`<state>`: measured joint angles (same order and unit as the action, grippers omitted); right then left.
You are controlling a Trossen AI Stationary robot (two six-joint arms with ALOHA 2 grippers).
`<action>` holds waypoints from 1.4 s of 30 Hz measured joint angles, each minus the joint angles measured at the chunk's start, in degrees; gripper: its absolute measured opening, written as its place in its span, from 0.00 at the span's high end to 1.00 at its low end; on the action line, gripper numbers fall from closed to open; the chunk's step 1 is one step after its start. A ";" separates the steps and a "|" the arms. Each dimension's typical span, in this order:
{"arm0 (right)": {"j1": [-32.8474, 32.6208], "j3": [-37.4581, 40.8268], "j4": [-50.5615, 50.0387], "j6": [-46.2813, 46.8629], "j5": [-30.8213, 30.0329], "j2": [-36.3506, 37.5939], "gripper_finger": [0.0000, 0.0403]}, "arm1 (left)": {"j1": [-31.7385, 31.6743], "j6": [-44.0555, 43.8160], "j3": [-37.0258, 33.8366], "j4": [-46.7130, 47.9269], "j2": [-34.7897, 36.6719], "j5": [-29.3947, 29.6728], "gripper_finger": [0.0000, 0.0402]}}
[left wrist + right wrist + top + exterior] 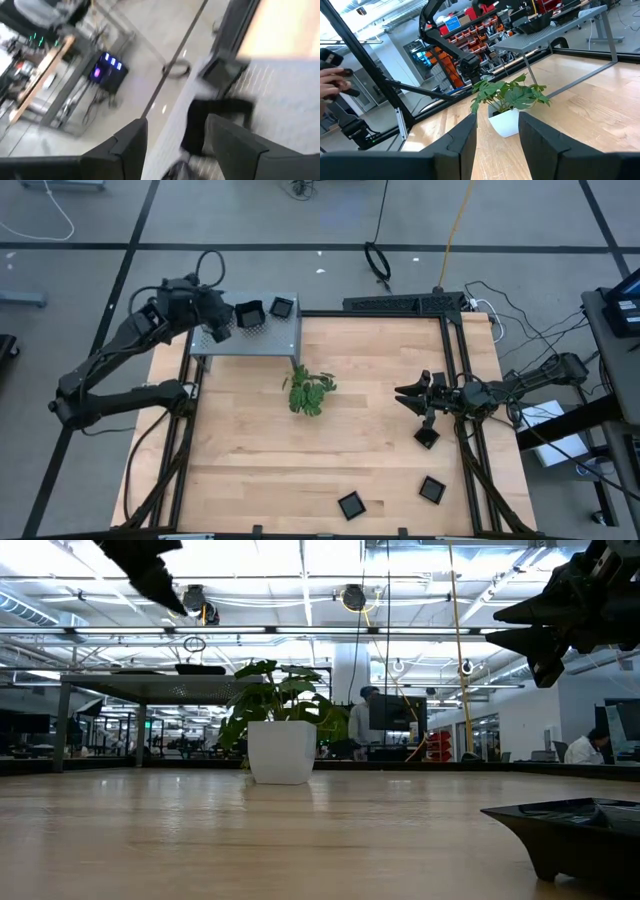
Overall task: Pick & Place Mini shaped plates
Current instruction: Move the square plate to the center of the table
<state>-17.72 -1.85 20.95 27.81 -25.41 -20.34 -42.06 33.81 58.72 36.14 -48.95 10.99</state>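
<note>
Black left gripper (pixel 228 320) hovers over perforated stand (pixel 262 338), fingers apart.

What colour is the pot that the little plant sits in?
White. The pot shows best in the low view, under the green leaves.

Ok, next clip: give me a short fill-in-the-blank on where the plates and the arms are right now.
1. The grey perforated metal shelf carries ___ small black glossy plates.
2. The left gripper hovers over that ___.
3. The wooden table carries ___ black plates.
4. The green leafy plant stands in a ___ pot.

Missing: three; shelf; three; white
</note>
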 joint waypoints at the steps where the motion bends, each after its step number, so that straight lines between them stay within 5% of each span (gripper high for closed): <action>1: 0.00 0.02 0.00 0.00 0.00 0.00 0.67 | 0.74 -0.64 0.00 -1.22 -0.04 -1.06 0.47; 13: 0.00 0.01 0.00 0.00 0.00 0.00 0.67 | 16.71 -8.78 0.02 -12.07 -9.92 -9.73 0.47; 27: 0.00 0.00 0.00 0.00 0.00 0.00 0.67 | 46.56 -20.48 0.02 -43.39 -30.59 9.26 0.47; 34: 0.00 0.00 0.00 0.00 0.00 0.02 0.67 | 51.77 -21.82 0.02 -57.49 -34.33 15.88 0.47; 42: -0.01 0.00 0.02 0.00 0.00 0.02 0.67 | 53.33 -22.39 0.02 -65.44 -34.33 16.10 0.47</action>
<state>-17.73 -1.85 20.97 27.81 -25.41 -20.32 11.27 11.42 58.74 -29.31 -83.29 27.09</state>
